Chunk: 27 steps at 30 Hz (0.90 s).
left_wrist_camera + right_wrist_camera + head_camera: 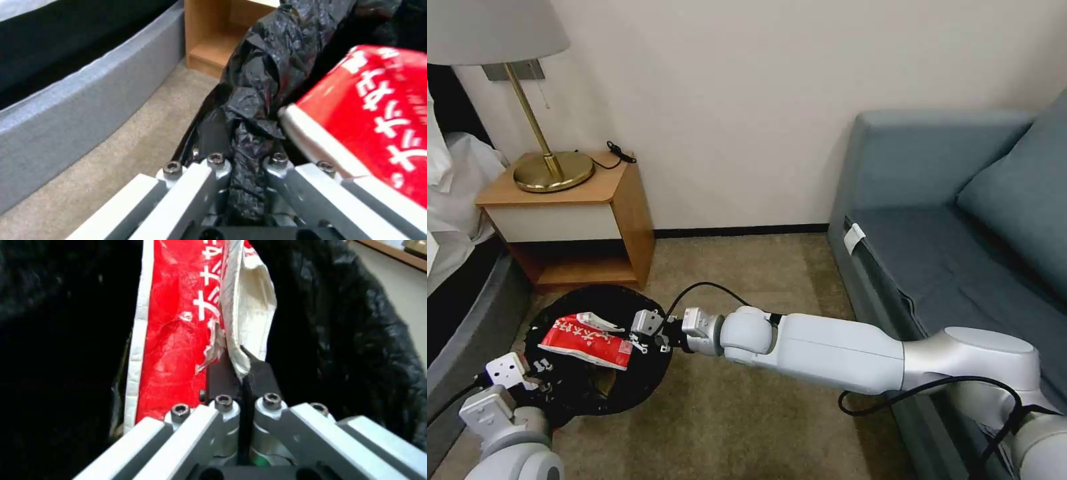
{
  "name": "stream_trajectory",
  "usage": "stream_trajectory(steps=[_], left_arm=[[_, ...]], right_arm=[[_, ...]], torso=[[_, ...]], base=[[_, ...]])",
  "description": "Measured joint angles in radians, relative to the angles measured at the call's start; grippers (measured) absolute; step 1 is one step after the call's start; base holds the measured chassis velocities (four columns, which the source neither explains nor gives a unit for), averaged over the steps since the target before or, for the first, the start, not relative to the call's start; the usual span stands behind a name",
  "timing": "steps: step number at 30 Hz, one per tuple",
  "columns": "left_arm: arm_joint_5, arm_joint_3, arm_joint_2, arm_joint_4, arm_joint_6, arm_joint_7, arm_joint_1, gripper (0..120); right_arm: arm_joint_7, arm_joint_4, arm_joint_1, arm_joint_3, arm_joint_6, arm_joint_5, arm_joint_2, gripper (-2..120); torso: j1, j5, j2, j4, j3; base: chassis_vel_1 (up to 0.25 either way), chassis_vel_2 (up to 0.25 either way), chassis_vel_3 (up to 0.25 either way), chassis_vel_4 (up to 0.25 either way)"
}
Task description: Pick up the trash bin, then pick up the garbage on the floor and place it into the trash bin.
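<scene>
The trash bin [627, 387], its black bag folded over the rim, stands on the floor [740, 427] at lower left. My left gripper [542, 371] is shut on the near rim, and the left wrist view shows the crinkled bag [249, 100] pinched in the left gripper [242, 150]. A crumpled red-and-white packet [584, 341], one piece of the garbage, lies across the bin's mouth. My right gripper [635, 333] reaches in from the right, shut on the packet's torn white flap [249, 316]. In the right wrist view the gripper [242, 373] clamps that flap, with the packet [171, 340] over the dark bin interior.
A wooden nightstand [580, 227] with a brass lamp [550, 170] stands just behind the bin. A bed edge [467, 313] runs along the left and a blue-grey sofa [947, 253] fills the right. Beige carpet lies open between them.
</scene>
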Motion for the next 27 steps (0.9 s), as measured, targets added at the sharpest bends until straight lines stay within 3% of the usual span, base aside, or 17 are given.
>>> stream_trajectory(steps=[4,19,23,27], left_arm=[[-0.005,-0.002,0.000,-0.001,0.001,-0.001,0.001,3],[-0.024,-0.001,0.000,0.001,0.005,-0.006,-0.001,3],[-0.052,-0.001,0.000,0.011,0.010,-0.015,0.000,3],[-0.087,-0.002,0.000,0.021,0.014,-0.027,0.002,3]], right_arm=[[0.009,-0.016,0.002,-0.004,0.006,-0.020,0.011,19],[0.039,0.024,0.003,0.034,0.011,-0.016,-0.016,69],[0.062,0.079,0.005,0.067,0.005,-0.001,-0.049,88],[0.068,0.116,0.005,0.101,0.002,0.005,-0.094,98]], torso=[[0.000,0.0000,0.000,0.0001,0.000],[0.000,0.0001,0.000,0.0001,0.000],[0.000,0.0001,0.000,0.0001,0.000],[0.000,0.0003,0.000,0.0001,0.000]], base=[[0.000,0.000,0.000,0.000],[0.000,0.000,0.000,0.000],[0.000,0.000,0.000,0.000],[0.000,0.000,0.000,0.000]])
